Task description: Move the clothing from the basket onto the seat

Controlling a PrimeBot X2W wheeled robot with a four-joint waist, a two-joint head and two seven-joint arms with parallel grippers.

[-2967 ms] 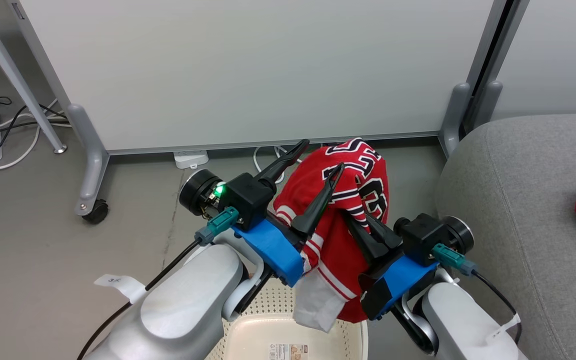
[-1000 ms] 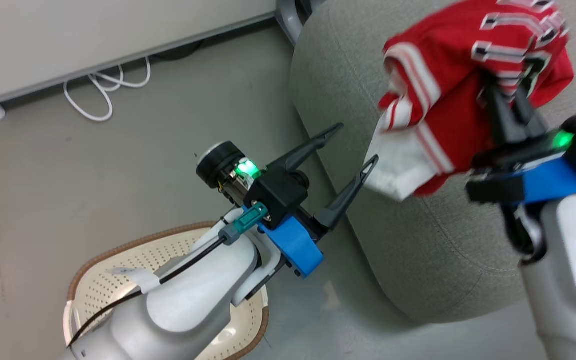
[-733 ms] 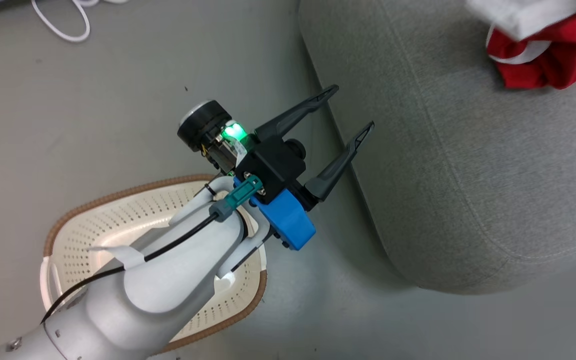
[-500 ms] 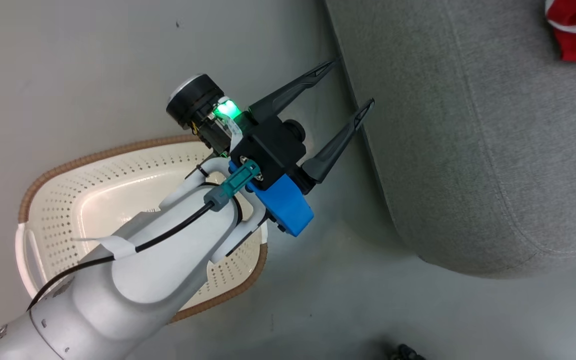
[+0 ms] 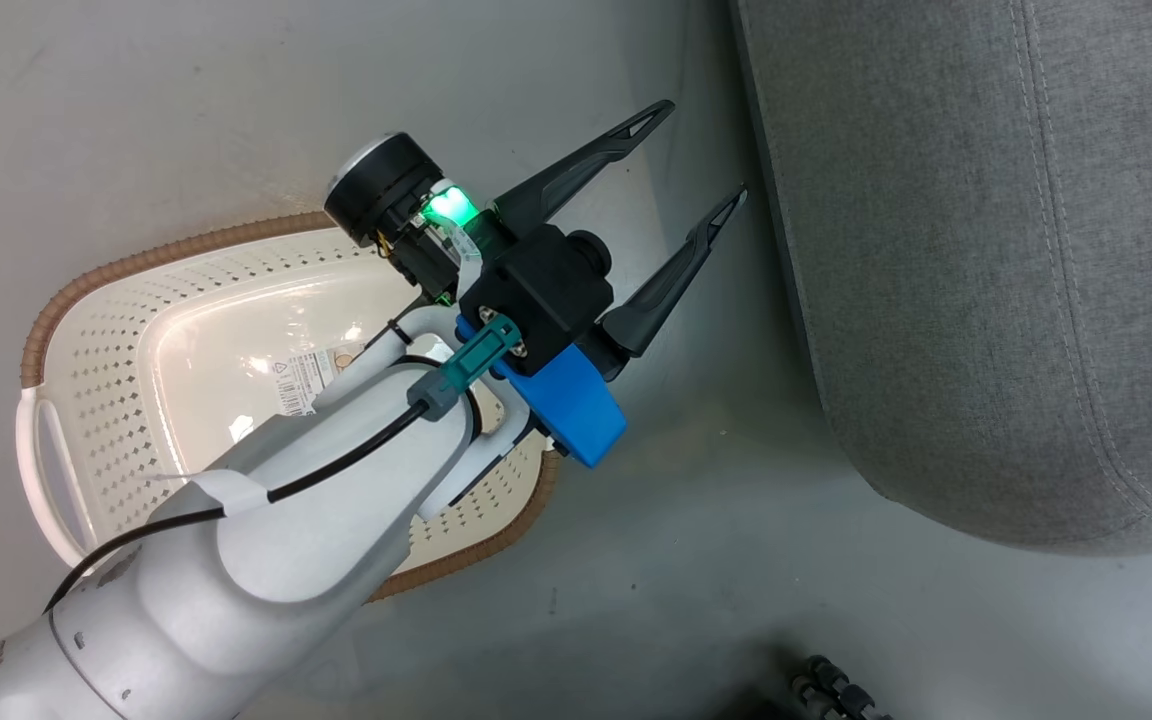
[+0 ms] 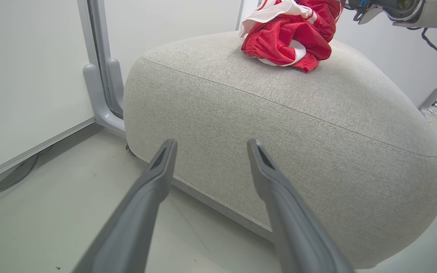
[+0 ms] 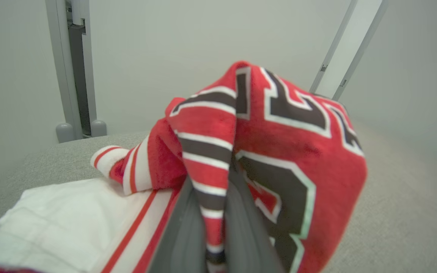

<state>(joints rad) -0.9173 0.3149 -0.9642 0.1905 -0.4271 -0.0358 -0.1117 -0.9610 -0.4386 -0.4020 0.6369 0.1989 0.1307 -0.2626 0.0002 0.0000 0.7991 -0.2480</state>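
Left hand (image 5: 703, 148): fingers apart, empty, between basket (image 5: 116, 330) and seat (image 6: 279, 125). Right hand (image 7: 214, 189): clamped on clothing (image 7: 279, 151) above seat.

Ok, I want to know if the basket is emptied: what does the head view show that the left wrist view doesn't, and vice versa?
The head view adds the basket on the floor, no garment visible inside, its label sticker showing on the bottom, though the left arm covers part of it. The left wrist view adds the red clothing bunched on top of the seat, plus a white partition panel. Shared: the seat's grey side and the open left gripper, holding nothing.
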